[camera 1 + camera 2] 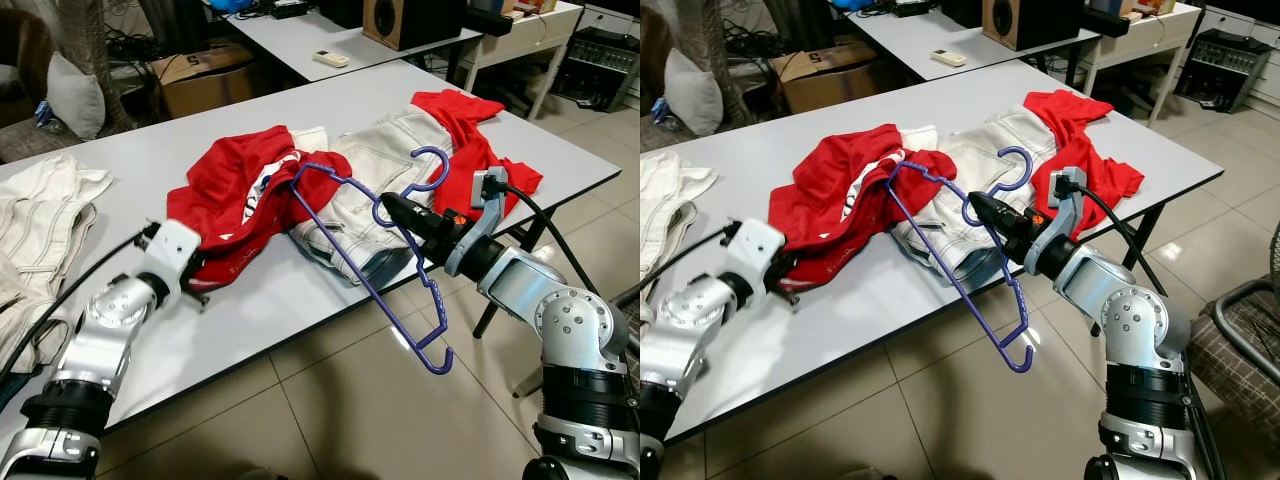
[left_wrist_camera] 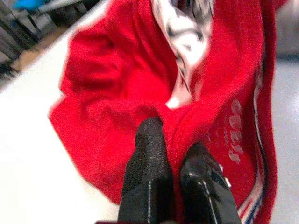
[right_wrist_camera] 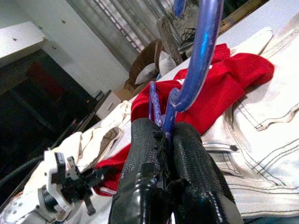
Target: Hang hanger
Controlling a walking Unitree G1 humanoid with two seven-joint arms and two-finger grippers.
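Note:
A purple plastic hanger [image 1: 360, 265] is held above the table's front edge, and my right gripper [image 1: 388, 203] is shut on its neck just below the hook. One arm of the hanger reaches over the red shirt [image 1: 240, 190] near its collar. The other arm hangs down past the table edge. In the right wrist view the black fingers [image 3: 145, 158] clamp the purple neck. My left gripper [image 1: 200, 280] is shut on the red shirt's lower hem, and the left wrist view shows both fingers [image 2: 149, 158] pinching a fold of red cloth.
On the white table [image 1: 150, 150] lie pale jeans [image 1: 375, 160], a second red garment [image 1: 465, 130] and a beige garment [image 1: 40, 210] at the left. Behind stand a cardboard box [image 1: 200, 75] and another table with a remote [image 1: 330, 58]. A chair [image 1: 1250, 340] sits at the right.

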